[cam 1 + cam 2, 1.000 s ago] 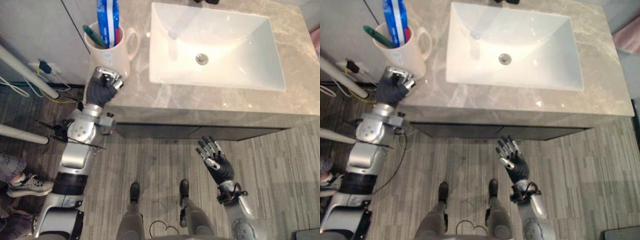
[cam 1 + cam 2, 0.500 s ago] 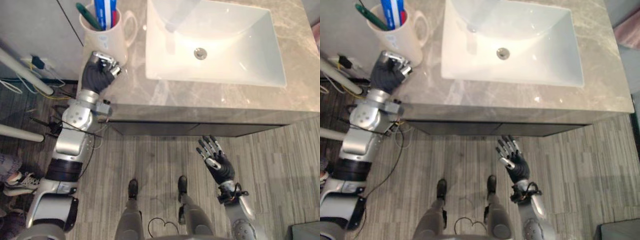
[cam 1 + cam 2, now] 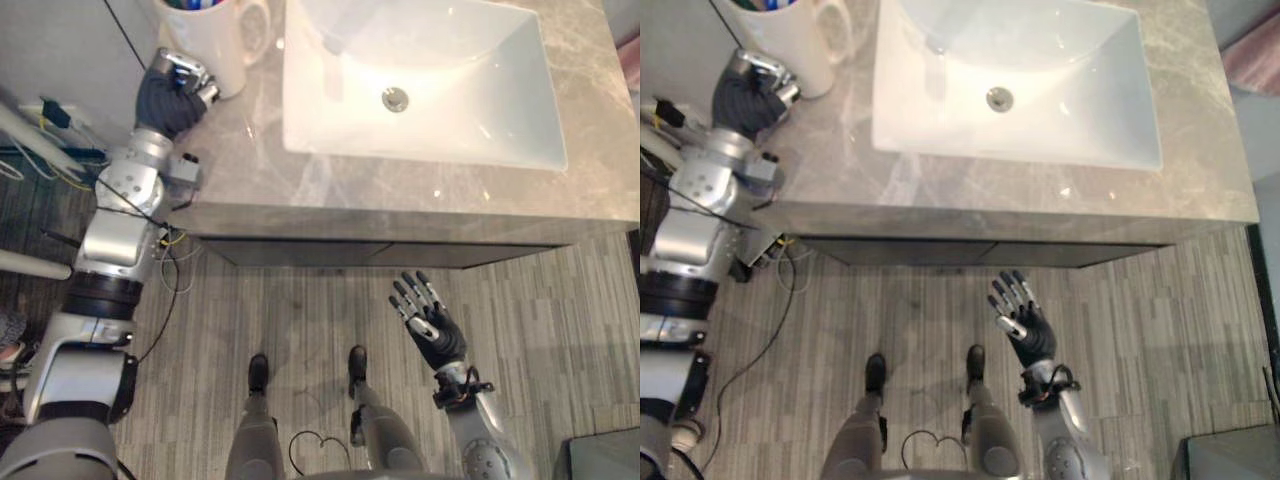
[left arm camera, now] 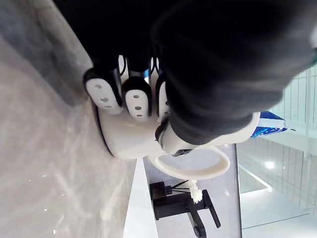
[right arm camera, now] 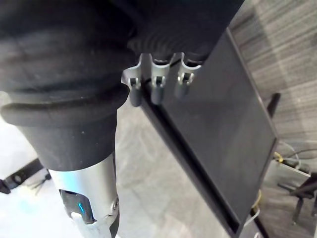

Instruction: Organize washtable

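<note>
Upper left of the frame: left hand [image 3: 172, 88] on the white mug [image 3: 215, 35].
Its fingers [image 4: 137, 96] curl against the mug's wall, thumb by the handle (a grip, by the wrist view); the mug stands on the grey countertop [image 3: 300, 185] beside the sink [image 3: 480, 110]. Right hand [image 3: 432, 325] hangs over the floor [image 3: 560, 300] at lower right, fingers spread, holding nothing.

No legible text, label, number or sign on washtable [image 3: 250, 170] or mug [image 3: 222, 45].
</note>
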